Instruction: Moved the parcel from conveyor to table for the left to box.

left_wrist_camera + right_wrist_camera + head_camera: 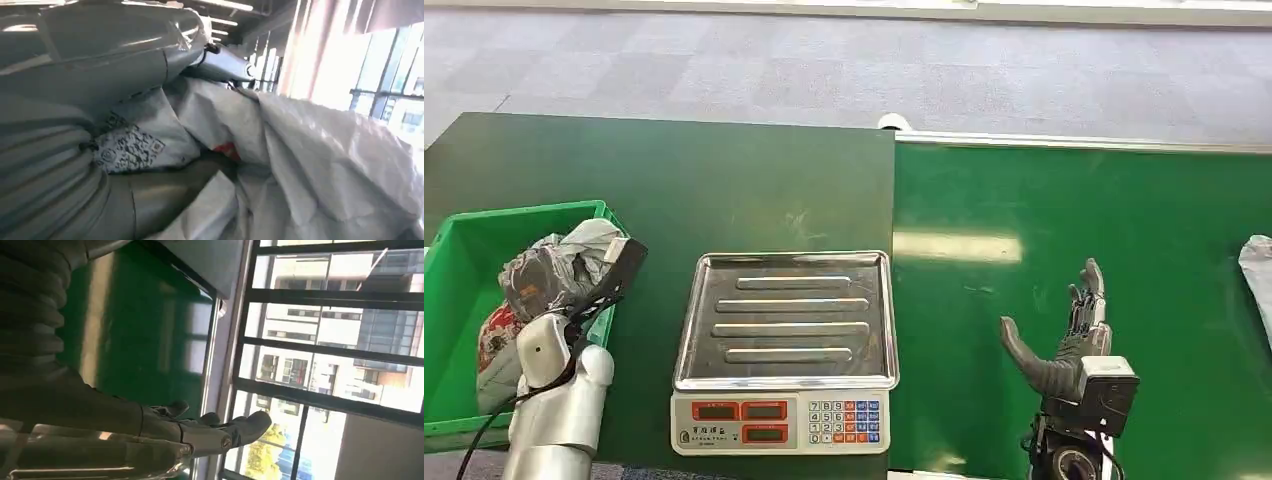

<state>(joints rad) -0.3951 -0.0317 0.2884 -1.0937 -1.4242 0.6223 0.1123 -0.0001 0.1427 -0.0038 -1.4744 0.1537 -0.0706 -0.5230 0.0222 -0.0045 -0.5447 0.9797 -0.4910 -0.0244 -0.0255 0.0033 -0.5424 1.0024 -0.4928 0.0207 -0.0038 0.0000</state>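
Right hand (1064, 335) waits spread & empty over conveyor (1124, 230), prob. for incoming parcel (1257, 275) at belt's far edge; left hand (574, 290) sits among bagged parcels in green box (454, 250), grip unclear.

Even, bright overhead light in the head view, sharp throughout. A pale glare patch sits on the conveyor belt (1064, 250), and the steel scale tray (786, 318) gleams with soft reflections. Left wrist view: close, blurred, with the windows (395, 75) blown out white. Right wrist view: daylight floods through the window (340, 340), leaving the hand (210, 432) dim and backlit.
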